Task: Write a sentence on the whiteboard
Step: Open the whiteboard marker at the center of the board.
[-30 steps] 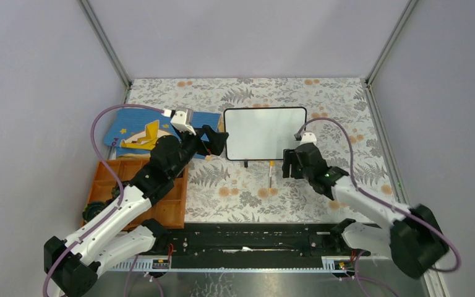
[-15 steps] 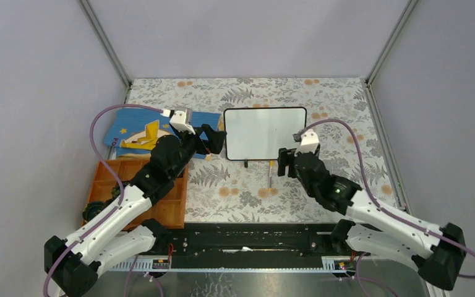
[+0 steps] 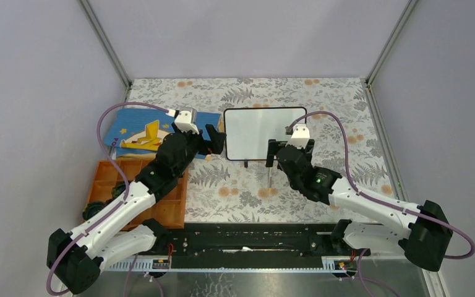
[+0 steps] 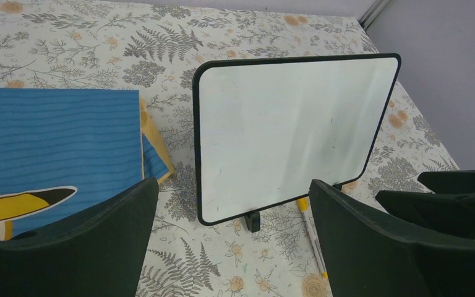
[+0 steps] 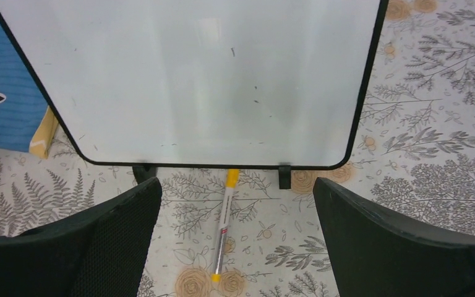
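The whiteboard (image 3: 264,133) stands upright on two small black feet at mid-table. Its face is blank apart from faint specks, and no sentence shows on it in the left wrist view (image 4: 290,124) or the right wrist view (image 5: 192,80). A white marker with yellow ends (image 3: 271,175) lies on the cloth in front of the board; it also shows in the right wrist view (image 5: 224,229) and the left wrist view (image 4: 312,232). My left gripper (image 3: 215,139) (image 4: 232,192) is open and empty at the board's left edge. My right gripper (image 3: 289,154) (image 5: 236,185) is open and empty, above the marker, facing the board.
A blue star-patterned cloth (image 3: 142,130) (image 4: 55,142) lies left of the board. An orange compartment tray (image 3: 161,204) sits at the near left under my left arm. Grey walls close in the floral-cloth table (image 3: 346,111) on three sides.
My right gripper has risen and turned at the board's front right, over the marker. My left gripper has shifted slightly. The board and marker have not moved.
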### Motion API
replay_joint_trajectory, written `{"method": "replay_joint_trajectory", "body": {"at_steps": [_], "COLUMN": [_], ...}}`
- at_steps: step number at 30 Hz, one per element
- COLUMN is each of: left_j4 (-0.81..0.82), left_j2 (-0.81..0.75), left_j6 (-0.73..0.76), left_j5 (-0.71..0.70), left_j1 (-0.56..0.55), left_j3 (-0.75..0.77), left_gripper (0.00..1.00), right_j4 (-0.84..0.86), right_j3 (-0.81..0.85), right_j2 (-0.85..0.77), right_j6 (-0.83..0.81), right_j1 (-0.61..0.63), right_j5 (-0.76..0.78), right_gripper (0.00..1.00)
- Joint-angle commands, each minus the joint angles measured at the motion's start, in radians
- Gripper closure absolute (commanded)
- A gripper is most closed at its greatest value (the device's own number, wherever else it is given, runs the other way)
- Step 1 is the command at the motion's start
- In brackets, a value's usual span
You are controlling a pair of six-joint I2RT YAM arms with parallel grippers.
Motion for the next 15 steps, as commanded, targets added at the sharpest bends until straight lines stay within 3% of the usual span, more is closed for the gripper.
{"method": "replay_joint_trajectory", "body": {"at_steps": [1,8,15], "left_j4": [0.008,-0.007,-0.042], "left_j2": [-0.002,-0.018,-0.032], "left_j6": [0.014,-0.021,-0.077], "left_j5": [-0.023,-0.094,-0.21], "left_j1": [-0.008,-0.007,-0.007], "left_j3": [0.027,0.035,0.049], "left_gripper": [0.01,0.01,0.01], "right_j4": [-0.006,-0.064,-0.132], "right_j3": [0.017,-0.063,-0.035], "right_j2": [-0.003,0.036,0.15], "right_j6": [0.048,0.226,0.333], "right_j1": [0.0,0.002,0.084], "right_j5": [-0.098,-0.233,-0.121], "right_gripper": [0.0,0.0,0.0]}}
